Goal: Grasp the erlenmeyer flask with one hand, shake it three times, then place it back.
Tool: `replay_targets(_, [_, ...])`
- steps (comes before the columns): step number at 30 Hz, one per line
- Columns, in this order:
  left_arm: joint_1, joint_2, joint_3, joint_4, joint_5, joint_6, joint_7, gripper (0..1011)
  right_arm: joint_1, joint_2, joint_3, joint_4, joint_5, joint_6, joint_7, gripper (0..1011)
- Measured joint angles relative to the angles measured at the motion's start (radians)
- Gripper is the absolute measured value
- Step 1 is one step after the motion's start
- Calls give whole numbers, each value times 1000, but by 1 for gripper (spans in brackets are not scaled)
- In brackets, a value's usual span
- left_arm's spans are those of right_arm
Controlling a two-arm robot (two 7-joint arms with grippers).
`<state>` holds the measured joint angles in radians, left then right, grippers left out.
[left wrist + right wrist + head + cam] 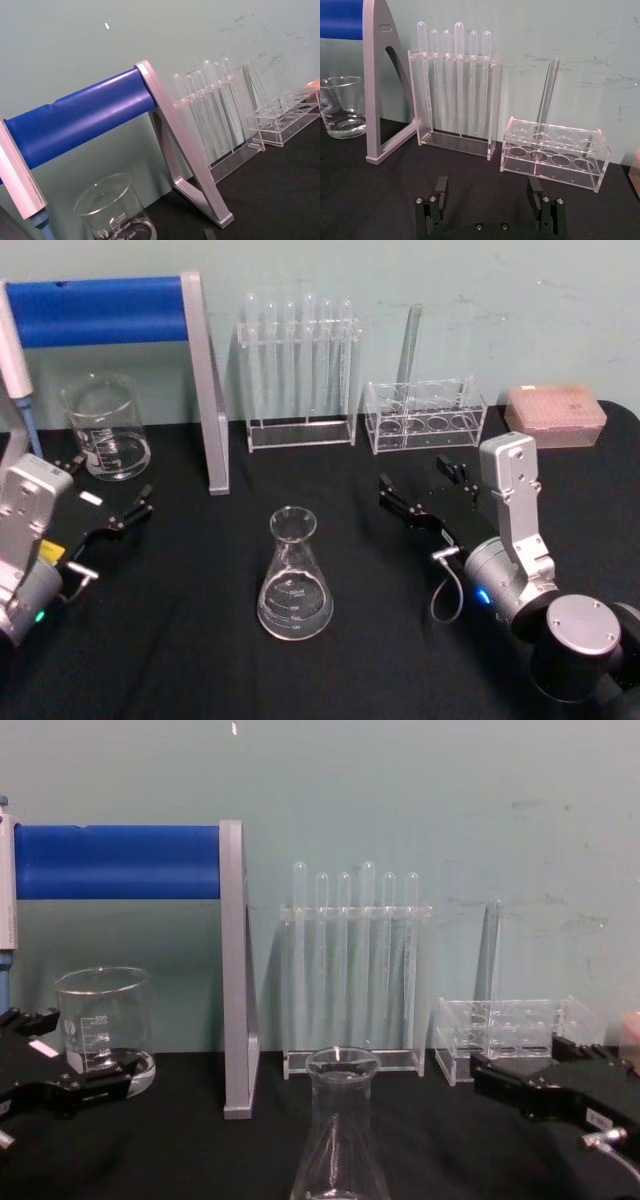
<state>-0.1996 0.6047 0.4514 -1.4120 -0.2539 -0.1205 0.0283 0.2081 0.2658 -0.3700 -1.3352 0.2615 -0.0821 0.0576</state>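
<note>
- The erlenmeyer flask is standing upright on the black worktop, in front of the robot and between the two arms, clear of everything else, so you are getting open access to its neck from either side.
- Your right hand is hovering to the right of the flask and behind it, near the low clear rack, with its fingers spread wide and nothing between them. That looks like a ready pose for moving towards the narrow neck.
- Your left hand is sitting over the worktop just in front of the beaker, also spread wide and gripping nothing.
- The tall rack of tubes and the blue-barred stand are lined up along the back wall, well apart from the flask.
- Judging from this, the grasp is not yet begun; either hand is needing to travel inward first.
</note>
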Motion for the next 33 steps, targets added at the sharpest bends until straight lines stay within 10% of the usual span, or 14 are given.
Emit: replay_targets(33, [0,0,0,0,0,0,0,1001,-7,-19,29,-6,-25,16,34,1000])
